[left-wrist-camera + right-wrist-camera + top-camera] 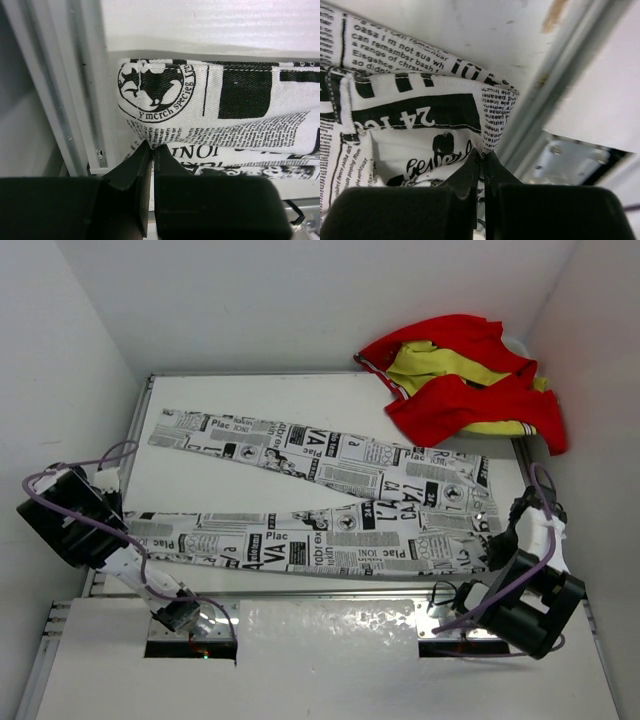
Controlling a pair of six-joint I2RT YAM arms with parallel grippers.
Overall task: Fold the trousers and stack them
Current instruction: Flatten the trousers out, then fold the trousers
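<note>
The trousers [440, 510], white with black newspaper print, lie flat on the table with the legs spread in a V toward the left and the waist at the right. My left gripper [122, 526] is shut on the hem corner of the near leg; in the left wrist view the fingertips [151, 146] pinch a fold of the cloth [225, 100]. My right gripper [497, 546] is shut on the near waist corner; in the right wrist view the tips [483, 154] pinch a pulled-up point of the cloth [420, 110].
A red and yellow garment [460, 380] lies bunched at the back right corner. White walls close in the table. A metal rail [75, 100] runs along the table's left edge, and another rail [545, 90] along the right.
</note>
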